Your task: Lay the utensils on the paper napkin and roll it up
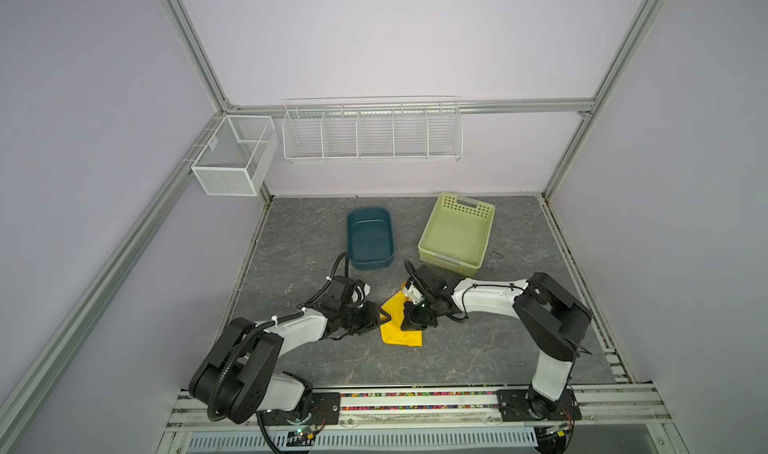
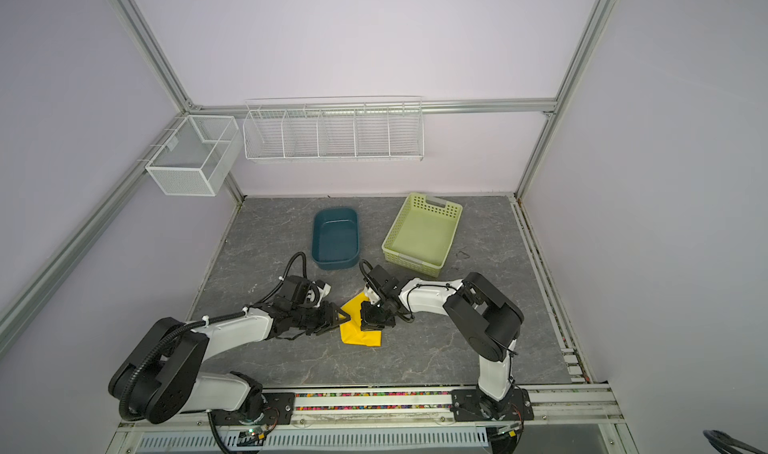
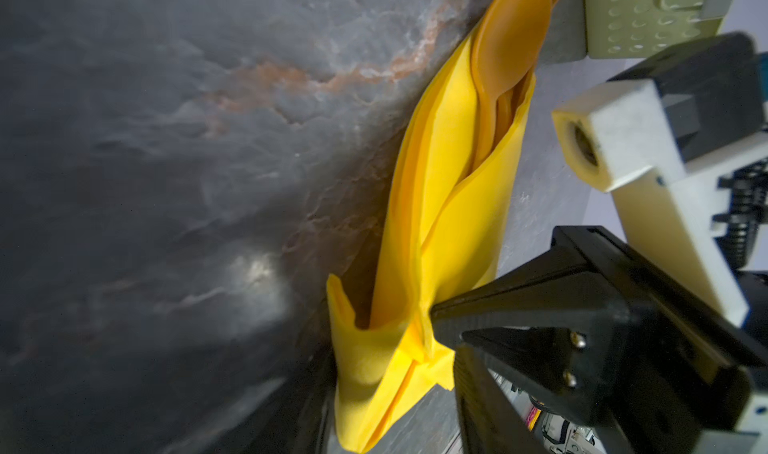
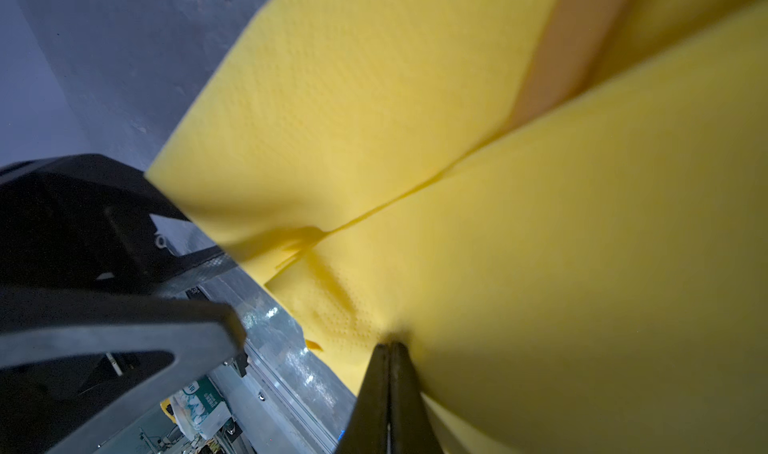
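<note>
The right claw [image 4: 390,346] points down with its two fingers pressed flat together. Their tips pinch a small pucker of the paper napkin [image 4: 540,265], which spreads away from the tips on all sides and fills most of the right wrist view. A strip of the orange utensils [image 4: 573,44] shows in the slit where two napkin flaps meet, well out from the tips.

The left claw [image 3: 446,339] comes in from the opposite side, facing the right claw [image 1: 409,327] across the napkin [image 1: 399,335]. Its jaws stand partly apart and grip nothing. One fingertip [image 3: 440,312] touches the napkin's edge, and a crumpled corner of the paper sits in the gap between the fingers.

From the left claw the napkin [image 3: 457,223] runs away as a loose, half-wrapped fold lying on the dark marbled counter [image 3: 166,140]. At its far, open end the spoon [image 3: 511,36] sticks out bowl first, with more orange handles tucked beneath it inside the fold.

In both top views the two claws meet over the yellow paper near the middle of the counter [image 1: 478,348], the left claw [image 2: 347,319] at one edge and the right on top. Beyond them, nearer the back wall, stand a dark teal tub [image 1: 370,263] and a pale green perforated basket [image 1: 446,260], both apart from the napkin.
</note>
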